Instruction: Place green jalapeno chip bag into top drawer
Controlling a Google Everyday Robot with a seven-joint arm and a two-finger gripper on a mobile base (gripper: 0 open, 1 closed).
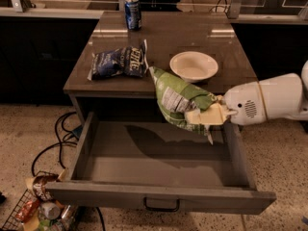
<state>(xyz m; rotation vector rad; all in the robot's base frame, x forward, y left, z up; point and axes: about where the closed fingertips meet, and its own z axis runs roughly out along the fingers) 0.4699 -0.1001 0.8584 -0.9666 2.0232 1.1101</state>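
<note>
**Only One Fragment of Lettering Is Legible**

White capitals, roughly "ETTLE", are seen turned sideways on the dark blue chip bag (120,62), which lies near the left edge of the bench (231,57). A white panel of small print is carried by the green jalapeno chip bag (175,97), but nothing on it can be read. That bag is clamped in the claw (204,115) just off the bench's front edge, above the top drawer (159,196). No words can be made out on the blue can (132,13) at the back edge.
</note>
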